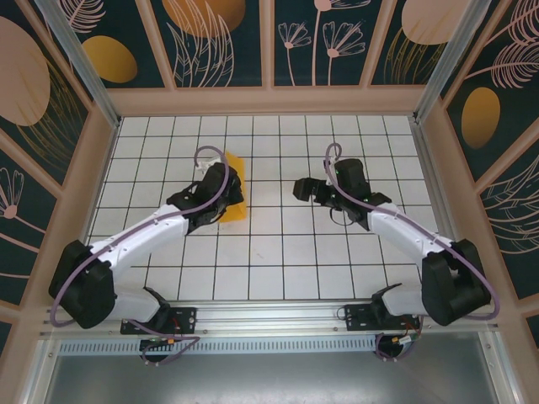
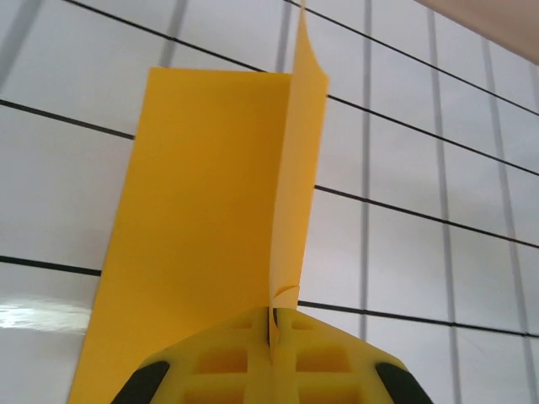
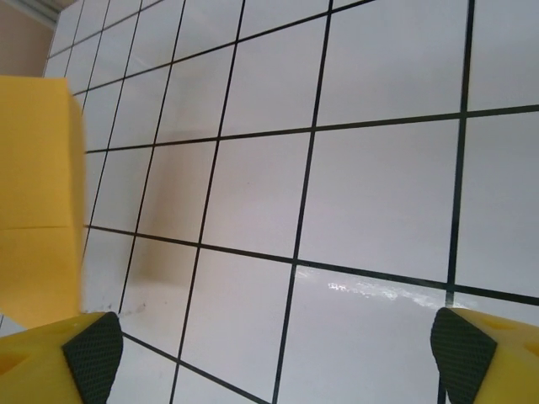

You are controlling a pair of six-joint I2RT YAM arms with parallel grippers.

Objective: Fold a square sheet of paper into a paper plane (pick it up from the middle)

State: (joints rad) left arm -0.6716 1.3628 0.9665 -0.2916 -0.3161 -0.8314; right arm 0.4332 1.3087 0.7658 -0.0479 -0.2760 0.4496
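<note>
**Table**: a white grid surface. The work lies left of centre, where both arms can reach it.

**Left arm**: it reaches forward and inward, which puts its hand at the middle of the paper.

**Right arm**: it is angled inward. Its hand is well apart from the paper, over bare tiles.

**Paper**: orange-yellow, held above the table left of centre. It hangs from the left hand, with a flap folded along a central crease. Judged to be an early fold, with no dart shape yet.

**Left hand**: the jaws are closed narrow on the middle of the sheet, at the crease. The pinch holds the whole sheet up off the table.

**Right hand**: the jaws are spread wide and hold nothing. The paper's edge lies at the left of its wrist view. Judged to be free to press or take the flap next.
</note>
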